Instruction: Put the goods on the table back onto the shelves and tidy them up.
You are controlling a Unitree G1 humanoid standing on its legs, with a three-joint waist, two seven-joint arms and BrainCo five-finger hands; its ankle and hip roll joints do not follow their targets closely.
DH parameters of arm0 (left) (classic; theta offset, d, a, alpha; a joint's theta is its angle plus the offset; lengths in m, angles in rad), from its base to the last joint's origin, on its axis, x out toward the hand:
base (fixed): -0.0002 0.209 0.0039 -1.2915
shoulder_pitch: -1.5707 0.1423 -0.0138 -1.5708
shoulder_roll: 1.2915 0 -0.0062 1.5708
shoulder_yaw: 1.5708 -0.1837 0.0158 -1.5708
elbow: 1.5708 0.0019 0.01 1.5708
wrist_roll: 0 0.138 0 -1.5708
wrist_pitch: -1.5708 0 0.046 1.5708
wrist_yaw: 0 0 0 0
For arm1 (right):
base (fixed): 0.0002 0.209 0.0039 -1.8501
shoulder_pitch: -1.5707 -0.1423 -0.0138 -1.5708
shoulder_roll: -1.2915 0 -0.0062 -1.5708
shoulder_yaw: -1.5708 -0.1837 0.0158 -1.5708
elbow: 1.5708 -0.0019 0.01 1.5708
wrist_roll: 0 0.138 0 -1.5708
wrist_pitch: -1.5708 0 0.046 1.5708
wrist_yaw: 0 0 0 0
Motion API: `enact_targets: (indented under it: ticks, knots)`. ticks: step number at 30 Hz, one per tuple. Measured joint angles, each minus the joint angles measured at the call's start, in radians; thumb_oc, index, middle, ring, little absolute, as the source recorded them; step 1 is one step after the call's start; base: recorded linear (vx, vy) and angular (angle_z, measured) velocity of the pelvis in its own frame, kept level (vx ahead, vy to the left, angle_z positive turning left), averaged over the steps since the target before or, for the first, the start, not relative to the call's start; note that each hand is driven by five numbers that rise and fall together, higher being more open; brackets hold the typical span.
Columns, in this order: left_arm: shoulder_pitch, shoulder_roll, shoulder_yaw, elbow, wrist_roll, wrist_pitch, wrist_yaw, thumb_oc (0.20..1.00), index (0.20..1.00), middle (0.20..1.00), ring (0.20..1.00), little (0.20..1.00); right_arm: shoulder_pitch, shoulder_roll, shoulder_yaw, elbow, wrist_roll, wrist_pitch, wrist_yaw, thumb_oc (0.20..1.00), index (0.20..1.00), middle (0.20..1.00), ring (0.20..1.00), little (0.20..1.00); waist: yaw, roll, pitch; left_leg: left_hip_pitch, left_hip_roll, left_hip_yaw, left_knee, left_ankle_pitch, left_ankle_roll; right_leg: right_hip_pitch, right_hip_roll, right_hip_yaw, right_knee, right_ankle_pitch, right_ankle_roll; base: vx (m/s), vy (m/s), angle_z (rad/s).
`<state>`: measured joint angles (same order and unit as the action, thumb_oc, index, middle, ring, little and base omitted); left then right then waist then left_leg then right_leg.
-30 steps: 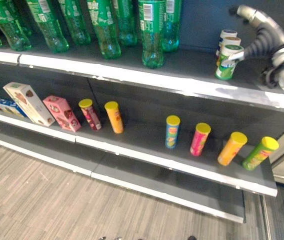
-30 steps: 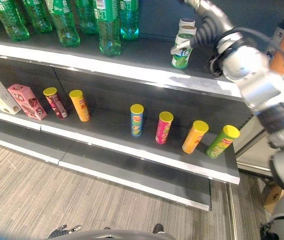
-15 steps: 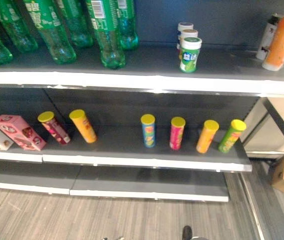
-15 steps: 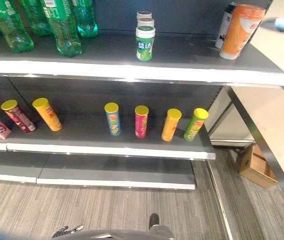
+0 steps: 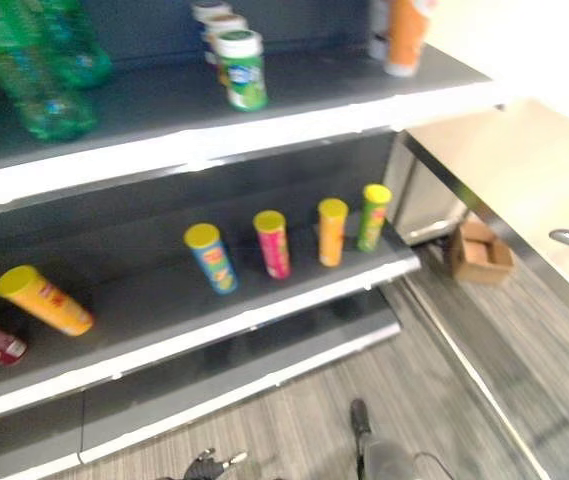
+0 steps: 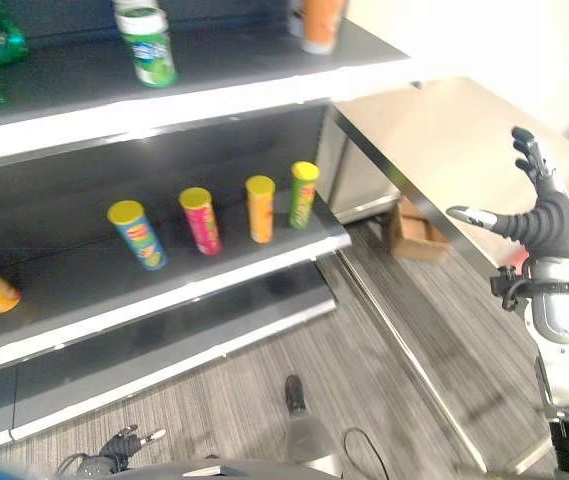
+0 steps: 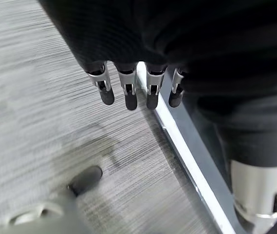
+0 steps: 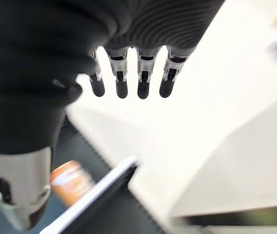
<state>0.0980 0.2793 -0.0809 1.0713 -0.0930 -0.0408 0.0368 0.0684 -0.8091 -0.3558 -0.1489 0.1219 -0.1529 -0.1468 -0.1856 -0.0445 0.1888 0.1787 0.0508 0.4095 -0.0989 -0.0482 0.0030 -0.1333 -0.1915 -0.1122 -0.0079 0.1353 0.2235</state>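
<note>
My right hand [image 6: 547, 224] is held up open in front of the pale tabletop, right of the shelves, fingers spread and holding nothing; its straight fingers [image 8: 128, 78] show in the right wrist view. My left hand [image 7: 128, 73] is open too, fingers straight above the grey floor. A green-labelled jar [image 5: 241, 70] with white-capped jars behind it stands on the upper shelf [image 5: 164, 150]. An orange bottle [image 5: 404, 35] stands at that shelf's right end. Blue [image 5: 211, 258], pink [image 5: 272, 243], orange [image 5: 332, 231] and green [image 5: 372, 216] tubes stand on the lower shelf [image 5: 264, 320].
A pale tabletop [image 6: 444, 140] adjoins the shelves on the right, with a cardboard box [image 6: 414, 228] on the floor under it. Green bottles [image 5: 34, 80] fill the upper shelf's left. An orange tube [image 5: 44, 300] leans at the lower left. Grey floor [image 6: 394, 400] lies open in front.
The camera has swung right, so the shelves now sit left and the table has come in. My right hand has left the jar on the upper shelf and is held up open at the right.
</note>
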Motion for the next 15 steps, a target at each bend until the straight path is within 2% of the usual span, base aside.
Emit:
enact_targets:
  ticks: [2, 3, 4, 5, 6, 7, 8, 9, 10, 12, 15]
  knots:
    - [0.003, 0.0, -0.001, 0.002, 0.0, 0.001, 0.001, 1.0, 1.0, 1.0, 1.0, 1.0, 0.0, 0.0, -0.022, 0.0, -0.014, 0.001, -0.008, 1.0, 1.0, 1.0, 1.0, 1.0, 0.008, 0.029, 0.001, 0.0, 0.044, 0.027, 0.001, 0.015, -0.02, 0.022, -0.041, -0.076, 0.055, -0.006, 0.006, -0.09, -0.111, -0.48]
    - [0.002, 0.001, -0.002, 0.001, 0.0, 0.001, 0.001, 1.0, 1.0, 1.0, 1.0, 1.0, -0.002, -0.001, -0.044, -0.001, -0.027, 0.001, -0.022, 1.0, 1.0, 1.0, 1.0, 1.0, 0.027, 0.036, 0.0, 0.0, 0.073, 0.04, 0.006, 0.025, -0.036, 0.049, -0.079, -0.122, 0.093, -0.017, 0.01, -0.04, -0.133, -0.46]
    - [-0.003, 0.01, 0.002, 0.005, 0.0, 0.004, 0.003, 1.0, 1.0, 1.0, 1.0, 1.0, -0.009, 0.003, -0.054, 0.0, -0.035, -0.001, -0.03, 1.0, 1.0, 1.0, 1.0, 1.0, 0.05, 0.014, -0.009, 0.004, 0.088, 0.043, 0.007, 0.041, -0.06, 0.115, -0.126, -0.124, 0.082, -0.017, 0.014, 0.01, -0.211, -0.35]
    - [-0.002, 0.021, 0.012, 0.004, 0.0, 0.007, 0.006, 1.0, 1.0, 1.0, 1.0, 1.0, -0.007, 0.007, -0.063, 0.005, -0.035, 0.002, -0.042, 1.0, 1.0, 1.0, 1.0, 1.0, 0.064, -0.022, -0.028, 0.004, 0.088, 0.036, 0.007, 0.047, -0.085, 0.167, -0.131, -0.117, 0.044, -0.056, 0.032, 0.04, -0.183, -0.33]
    - [-0.013, 0.013, 0.013, 0.004, 0.0, 0.007, 0.005, 1.0, 1.0, 1.0, 1.0, 1.0, -0.029, 0.007, -0.071, 0.009, -0.035, 0.001, -0.047, 1.0, 1.0, 1.0, 1.0, 1.0, 0.084, -0.017, -0.027, -0.001, 0.11, 0.035, 0.007, 0.061, -0.095, 0.179, -0.095, -0.112, 0.006, -0.091, 0.004, 0.04, -0.274, -0.25]
    - [-0.014, -0.03, 0.012, 0.004, 0.0, 0.009, 0.002, 1.0, 1.0, 1.0, 1.0, 1.0, -0.055, 0.004, -0.082, 0.026, -0.035, 0.008, -0.054, 1.0, 1.0, 1.0, 1.0, 1.0, 0.084, 0.015, -0.024, -0.006, 0.153, 0.013, 0.009, 0.084, -0.092, 0.189, -0.047, -0.109, -0.021, -0.08, -0.015, 0.03, -0.301, -0.38]
    - [-0.013, -0.071, 0.012, 0.002, 0.0, 0.007, 0.001, 1.0, 1.0, 1.0, 1.0, 1.0, -0.039, -0.004, -0.13, 0.026, -0.035, 0.018, -0.064, 1.0, 1.0, 1.0, 1.0, 1.0, 0.087, 0.042, -0.038, -0.018, 0.159, 0.0, 0.015, 0.08, -0.098, 0.19, -0.023, -0.1, -0.035, -0.079, -0.03, 0.03, -0.311, -0.22]
    - [-0.015, -0.083, 0.02, 0.002, 0.0, 0.007, 0.001, 1.0, 1.0, 1.0, 1.0, 1.0, -0.015, -0.014, -0.185, 0.026, -0.036, 0.018, -0.072, 1.0, 1.0, 1.0, 1.0, 1.0, 0.067, 0.059, -0.045, -0.02, 0.172, -0.01, 0.018, 0.075, -0.106, 0.192, 0.001, -0.101, -0.055, -0.077, -0.037, 0.06, -0.375, -0.26]
    - [-0.012, -0.081, 0.042, 0.003, 0.0, 0.007, 0.002, 1.0, 1.0, 1.0, 1.0, 1.0, 0.0, -0.015, -0.215, 0.027, -0.036, 0.019, -0.087, 1.0, 1.0, 1.0, 1.0, 1.0, 0.062, 0.06, -0.047, -0.02, 0.188, -0.011, 0.023, 0.075, -0.123, 0.193, 0.019, -0.096, -0.072, -0.068, -0.047, 0.07, -0.333, -0.26]
    - [-0.001, -0.074, 0.076, 0.004, 0.0, 0.007, 0.006, 1.0, 1.0, 1.0, 1.0, 1.0, 0.05, -0.022, -0.286, 0.022, -0.044, 0.018, -0.114, 1.0, 1.0, 1.0, 1.0, 1.0, 0.045, 0.053, -0.059, -0.021, 0.206, -0.011, 0.035, 0.074, -0.127, 0.193, 0.035, -0.082, -0.091, -0.057, -0.05, 0.06, -0.36, -0.29]
    - [0.011, -0.08, 0.067, 0.005, -0.001, 0.007, 0.006, 1.0, 1.0, 1.0, 1.0, 1.0, 0.112, -0.024, -0.416, 0.007, -0.044, 0.008, -0.157, 1.0, 1.0, 1.0, 1.0, 1.0, 0.02, 0.049, -0.07, -0.044, 0.234, -0.034, 0.056, 0.074, -0.127, 0.189, 0.06, -0.086, -0.091, -0.063, -0.055, 0.02, -0.338, 0.07]
